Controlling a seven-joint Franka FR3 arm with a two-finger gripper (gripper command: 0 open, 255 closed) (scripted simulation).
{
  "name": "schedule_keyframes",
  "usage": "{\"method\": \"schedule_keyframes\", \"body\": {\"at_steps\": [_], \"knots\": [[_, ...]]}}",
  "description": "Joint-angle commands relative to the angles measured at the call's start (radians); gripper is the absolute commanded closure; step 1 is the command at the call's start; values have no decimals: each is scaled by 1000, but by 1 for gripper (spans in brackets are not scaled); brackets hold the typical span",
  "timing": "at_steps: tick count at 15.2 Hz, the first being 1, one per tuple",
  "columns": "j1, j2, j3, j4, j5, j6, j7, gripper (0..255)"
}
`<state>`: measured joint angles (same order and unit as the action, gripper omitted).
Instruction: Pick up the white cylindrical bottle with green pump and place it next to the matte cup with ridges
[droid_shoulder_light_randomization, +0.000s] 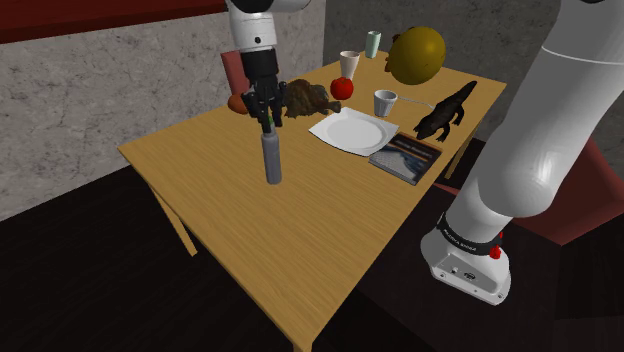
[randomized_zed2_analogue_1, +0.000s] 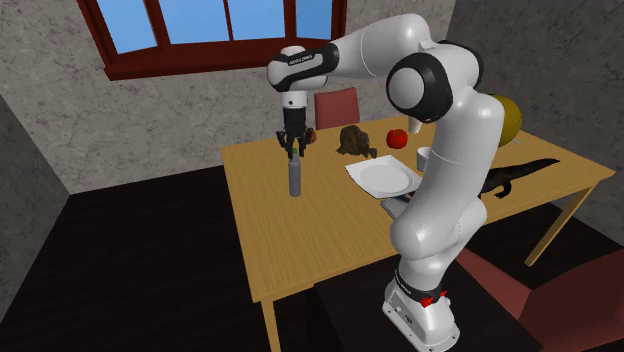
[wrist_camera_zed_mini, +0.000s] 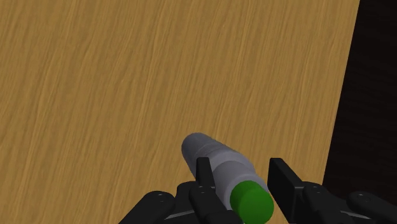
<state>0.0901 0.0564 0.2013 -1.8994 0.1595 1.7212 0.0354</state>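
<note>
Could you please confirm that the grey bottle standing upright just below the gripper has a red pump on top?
Not quite. The pump is green, not red, as the wrist view shows. The rest holds: the grey bottle is upright just below the gripper.

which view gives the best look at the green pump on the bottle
The wrist view: the green pump faces the camera, large and unblocked, atop the grey bottle. In the shoulder view and second exterior view, the end effector covers most of the pump, so you mainly see the upright bottle body below it.
</note>
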Motion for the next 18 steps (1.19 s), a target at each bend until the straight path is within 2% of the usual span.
{"method": "schedule_keyframes", "body": {"at_steps": [1, 18], "knots": [[1, -3, 1, 23, 1, -25, 6, 255], [-2, -13, -1, 238, 1, -249, 37, 255]]}}
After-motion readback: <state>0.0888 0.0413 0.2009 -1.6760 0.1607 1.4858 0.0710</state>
